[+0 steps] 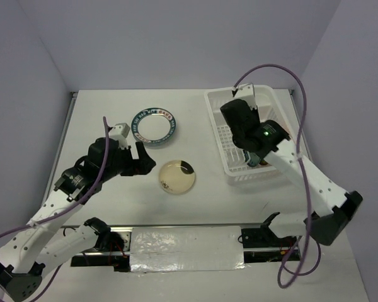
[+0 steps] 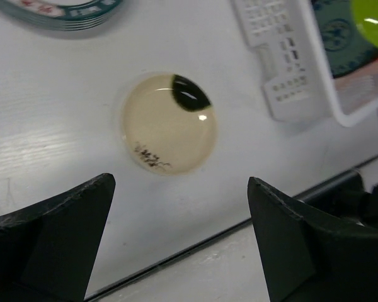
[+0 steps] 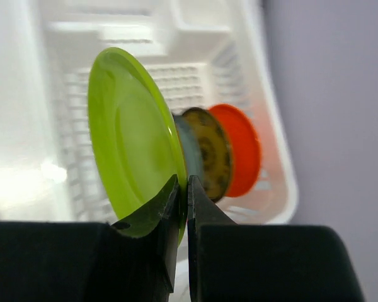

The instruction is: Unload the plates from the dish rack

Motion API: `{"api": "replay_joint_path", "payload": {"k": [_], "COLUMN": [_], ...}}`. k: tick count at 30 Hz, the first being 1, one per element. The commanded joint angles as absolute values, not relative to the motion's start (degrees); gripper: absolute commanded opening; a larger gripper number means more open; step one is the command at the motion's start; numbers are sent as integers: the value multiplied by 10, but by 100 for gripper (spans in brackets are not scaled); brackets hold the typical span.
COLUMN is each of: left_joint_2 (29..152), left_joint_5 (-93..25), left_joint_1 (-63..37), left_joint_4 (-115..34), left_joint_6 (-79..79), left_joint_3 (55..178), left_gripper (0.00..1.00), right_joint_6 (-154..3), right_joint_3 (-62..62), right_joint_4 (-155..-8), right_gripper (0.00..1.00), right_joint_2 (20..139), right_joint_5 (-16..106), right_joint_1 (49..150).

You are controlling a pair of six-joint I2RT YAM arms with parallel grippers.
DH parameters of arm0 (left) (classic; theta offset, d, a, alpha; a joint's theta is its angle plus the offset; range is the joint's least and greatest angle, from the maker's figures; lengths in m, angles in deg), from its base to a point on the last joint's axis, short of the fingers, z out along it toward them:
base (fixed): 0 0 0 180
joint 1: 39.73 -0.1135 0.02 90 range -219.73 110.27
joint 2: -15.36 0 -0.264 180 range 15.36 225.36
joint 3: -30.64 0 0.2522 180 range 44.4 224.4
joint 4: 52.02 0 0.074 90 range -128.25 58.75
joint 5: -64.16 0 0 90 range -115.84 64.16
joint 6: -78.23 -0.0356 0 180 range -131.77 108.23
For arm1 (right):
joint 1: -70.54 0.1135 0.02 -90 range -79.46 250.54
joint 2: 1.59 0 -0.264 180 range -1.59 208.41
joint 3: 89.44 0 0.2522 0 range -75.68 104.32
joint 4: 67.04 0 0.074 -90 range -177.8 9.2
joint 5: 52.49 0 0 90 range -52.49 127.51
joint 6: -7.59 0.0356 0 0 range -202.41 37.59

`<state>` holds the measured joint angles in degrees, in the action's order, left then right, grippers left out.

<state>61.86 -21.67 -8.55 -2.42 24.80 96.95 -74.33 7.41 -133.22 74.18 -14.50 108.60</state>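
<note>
The white dish rack (image 1: 222,146) stands at the right of the table. My right gripper (image 3: 183,184) is over it, shut on the rim of the upright lime green plate (image 3: 133,135). Behind that plate stand a dark patterned plate (image 3: 209,152) and an orange-red plate (image 3: 242,148). The teal-rimmed plate (image 1: 154,126) and the cream plate with the dark drawing (image 1: 177,177) lie flat on the table. My left gripper (image 1: 146,158) is open and empty, just left of the drawn plate (image 2: 169,124).
The rack's corner (image 2: 283,75) is right of the drawn plate in the left wrist view. The table's front edge with a dark rail (image 2: 195,245) runs close under the left fingers. Purple walls enclose the table on three sides.
</note>
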Motion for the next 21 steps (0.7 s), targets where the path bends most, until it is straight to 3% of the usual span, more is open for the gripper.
{"api": "replay_joint_path", "payload": {"k": [1,2,5,8,10,14,17,18,19,21], "left_joint_2": [617,624,644,666,677,695,700,702,707,712], "left_joint_5": [-364,-387,-436,-444,-446,-464,-454,-453,-453,-447], "left_joint_1": [-84,-84,-83,-78,-76,-73,-73,-73,-72,-72], "left_joint_4": [-139,-183,-244,-274,-276,-296,-291,-285,-278,-267], "left_joint_6": [224,228,236,239,241,246,248,246,244,241], "left_joint_3": [993,996,1006,1018,1027,1023,1020,1021,1021,1019], "left_gripper": [100,100,99,92,82,75,35,13,3,0], "right_joint_6": [-738,-734,-706,-663,-641,-608,-592,-589,-583,-582], "right_joint_3": [89,77,12,-32,-64,-88,-108,-113,-117,-125], "right_joint_4": [-1313,-1294,-1188,-1127,-1087,-1030,-997,-987,-982,-978], "right_gripper": [0,0,0,0,0,0,0,0,0,12], "right_joint_2": [662,626,568,547,531,528,525,525,525,525], "right_joint_5": [13,135,349,493,535,574,592,598,604,590], "right_joint_1": [1105,1106,1107,1109,1111,1116,1117,1116,1116,1115]}}
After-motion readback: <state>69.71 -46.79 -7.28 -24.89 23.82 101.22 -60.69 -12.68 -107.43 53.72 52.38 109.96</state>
